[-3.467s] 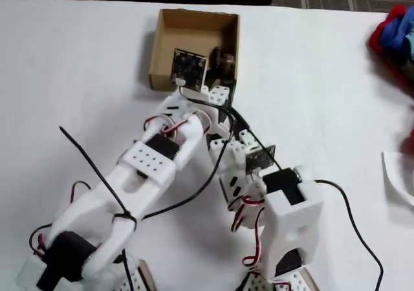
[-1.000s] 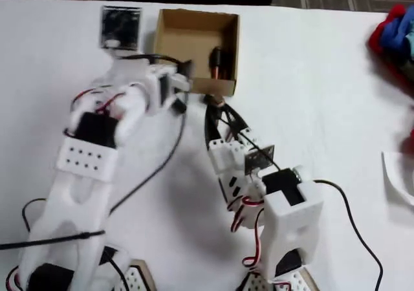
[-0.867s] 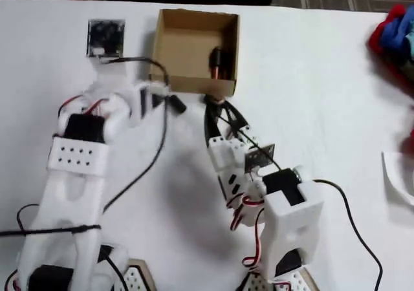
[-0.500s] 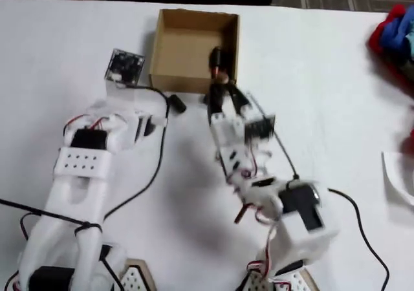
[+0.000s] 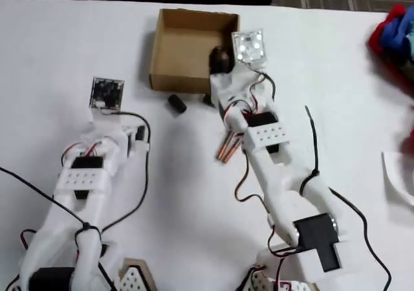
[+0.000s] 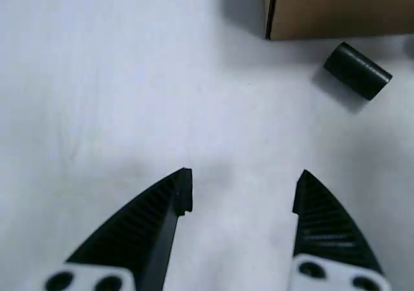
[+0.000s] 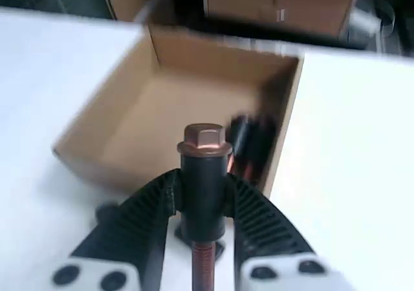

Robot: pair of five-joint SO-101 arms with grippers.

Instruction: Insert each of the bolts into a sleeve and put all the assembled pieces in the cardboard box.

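Bolt-and-sleeve piece, copper hex head up and black sleeve round the shank, stands upright in the right tool, whose jaws are closed to the sleeve's width and grip it on both sides. It hangs at the near right corner of the cardboard box, seemingly just short of the rim; the box sits by the far edge of the counter, and two other assembled pieces lie inside against its right wall. The step in hand looks like the drop. The next move calls for carrying the piece over the rim and parting the jaws above the box floor. A loose sleeve lies just before the box's near wall and two bare bolts lie nearer mid-counter, so more pairing is left. The left tool hovers wide open over bare counter near that sleeve, holding nothing.
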